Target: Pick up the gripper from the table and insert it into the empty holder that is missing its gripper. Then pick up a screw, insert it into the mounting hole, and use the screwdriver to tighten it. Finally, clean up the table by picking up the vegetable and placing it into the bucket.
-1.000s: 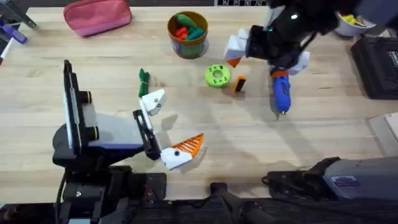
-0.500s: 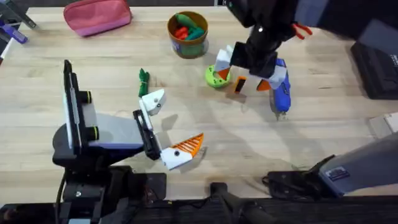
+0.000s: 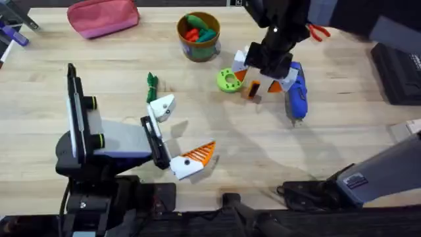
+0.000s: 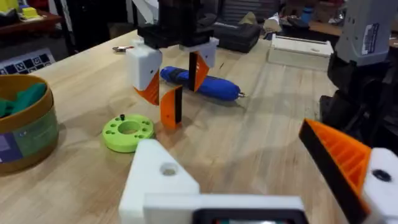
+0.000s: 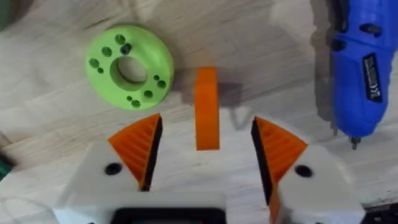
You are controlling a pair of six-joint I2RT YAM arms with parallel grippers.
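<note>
Right arm reaching in from the lower right across the tabletop [image 3: 197, 131], wrist bent so the right pincer [image 3: 264, 78] points straight down. Fingers spread wide, one pad on each side of the gripper [image 3: 252, 90] — not touching it yet, clear gap on both sides in the right wrist view. Nothing held.

Gripper standing on its edge on the wood, orange with a black end, right between those pads [image 5: 140, 149]. Green disc [image 3: 229, 79] just beside it on the side toward the bucket, small dark screw sitting on top of the disc. Screwdriver [image 3: 297, 94] lying flat just on the other side, bit pointing toward the arm bases, close to the outer finger but apart from it.

Left arm parked low at the lower left, forearm stretched out flat over the tabletop. Left pincer [image 3: 176, 136] wide open and holding nothing — one finger with its orange pad, the other a bare white holder [image 3: 162, 106] with an open mounting hole.

Vegetable [image 3: 152, 83] lying just past the holder's tip, near it. Bucket [image 3: 198, 36] farther back, upright, red and green toys inside. Pink pouch [image 3: 102, 17] at the far left, well apart. Red-handled pliers [image 3: 318, 31] partly hidden behind the right arm.
</note>
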